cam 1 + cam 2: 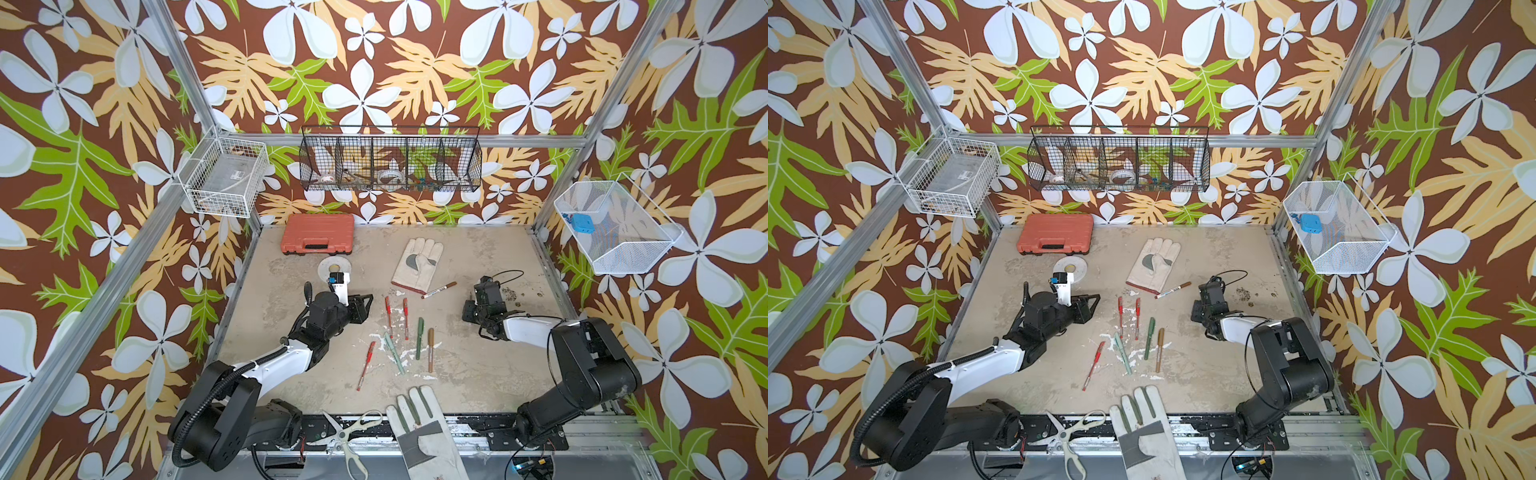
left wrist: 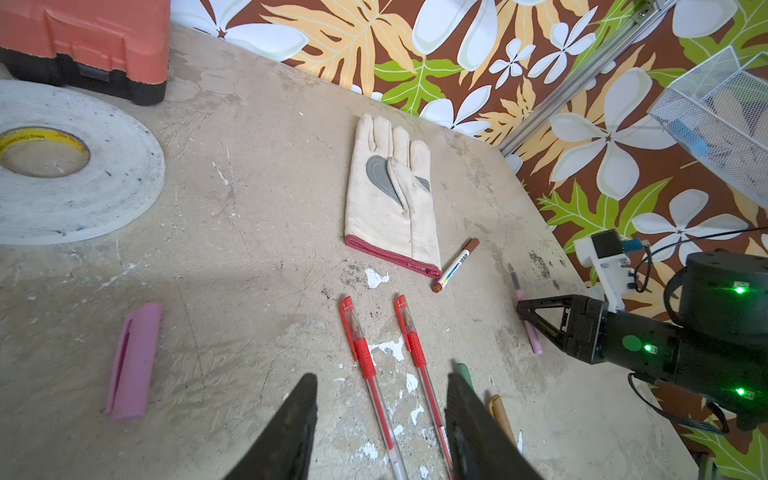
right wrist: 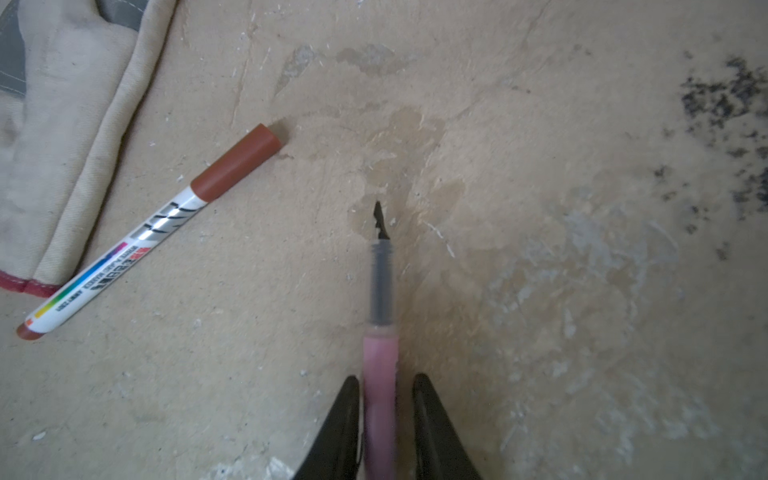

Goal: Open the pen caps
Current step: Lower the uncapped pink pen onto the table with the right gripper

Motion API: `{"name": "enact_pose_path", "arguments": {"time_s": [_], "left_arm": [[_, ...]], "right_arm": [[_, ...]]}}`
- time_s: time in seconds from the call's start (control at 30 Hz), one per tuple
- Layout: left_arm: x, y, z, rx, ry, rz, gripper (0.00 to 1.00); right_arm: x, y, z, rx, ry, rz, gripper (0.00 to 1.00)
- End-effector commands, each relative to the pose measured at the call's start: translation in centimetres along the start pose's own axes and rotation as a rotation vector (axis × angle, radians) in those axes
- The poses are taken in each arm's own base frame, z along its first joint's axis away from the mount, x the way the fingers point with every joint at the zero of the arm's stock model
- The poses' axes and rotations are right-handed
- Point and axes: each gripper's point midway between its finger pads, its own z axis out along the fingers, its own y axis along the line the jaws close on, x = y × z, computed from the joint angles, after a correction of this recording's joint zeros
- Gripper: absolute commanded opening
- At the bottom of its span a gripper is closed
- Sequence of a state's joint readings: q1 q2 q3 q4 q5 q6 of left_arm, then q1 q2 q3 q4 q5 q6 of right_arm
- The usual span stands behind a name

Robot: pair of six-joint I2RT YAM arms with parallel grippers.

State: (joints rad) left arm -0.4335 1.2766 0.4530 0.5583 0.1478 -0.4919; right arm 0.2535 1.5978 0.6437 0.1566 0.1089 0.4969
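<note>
My right gripper [image 3: 385, 384] stands slightly open around the uncapped pink pen [image 3: 380, 357]. Its bare dark tip [image 3: 379, 220] points away, and a gap shows beside one finger. In the left wrist view this pen [image 2: 528, 332] lies low at the table under that gripper [image 2: 521, 309]. The pink cap [image 2: 133, 361] lies alone on the table. My left gripper [image 2: 380, 388] is open and empty over two capped red pens [image 2: 361, 357]. A third red pen [image 1: 365, 365], mint [image 1: 394, 353], dark green [image 1: 419, 338] and gold [image 1: 431, 349] pens and a brown-capped white marker [image 1: 439, 290] lie capped.
A pale glove [image 1: 417, 262] lies behind the marker, and another glove [image 1: 419, 432] and scissors [image 1: 349, 432] lie at the front edge. A tape roll [image 2: 62, 166] and an orange case [image 1: 318, 239] sit at the back left. Wire baskets [image 1: 390, 160] hang on the walls.
</note>
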Motion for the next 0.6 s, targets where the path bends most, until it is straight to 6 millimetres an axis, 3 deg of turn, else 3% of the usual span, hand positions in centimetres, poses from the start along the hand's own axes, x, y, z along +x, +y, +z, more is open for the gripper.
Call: {"name": "enact_pose_path", "arguments": {"time_s": [0.0,0.17,0.3,0.57], "left_arm": [[-0.6,-1.0,0.0,0.049,-0.024,0.018,0.51],[-0.8,-1.1,-0.2,0.055,-0.033,0.019,0.52],[-0.8,-1.3,-0.3,0.061,-0.035,0.019,0.52],[-0.6,-1.8,-0.2,0.094,-0.023,0.029,0.52]], "right_arm": [[0.4,-0.8,0.2,0.048,0.015,-0.001,0.28],[0.2,-0.6,0.0,0.034,0.007,-0.002,0.29],[-0.4,1.0,-1.1,-0.067,-0.021,-0.007,0.30],[-2.4,2.9,-6.3,-0.193,-0.187,-0.038,0.38]]}}
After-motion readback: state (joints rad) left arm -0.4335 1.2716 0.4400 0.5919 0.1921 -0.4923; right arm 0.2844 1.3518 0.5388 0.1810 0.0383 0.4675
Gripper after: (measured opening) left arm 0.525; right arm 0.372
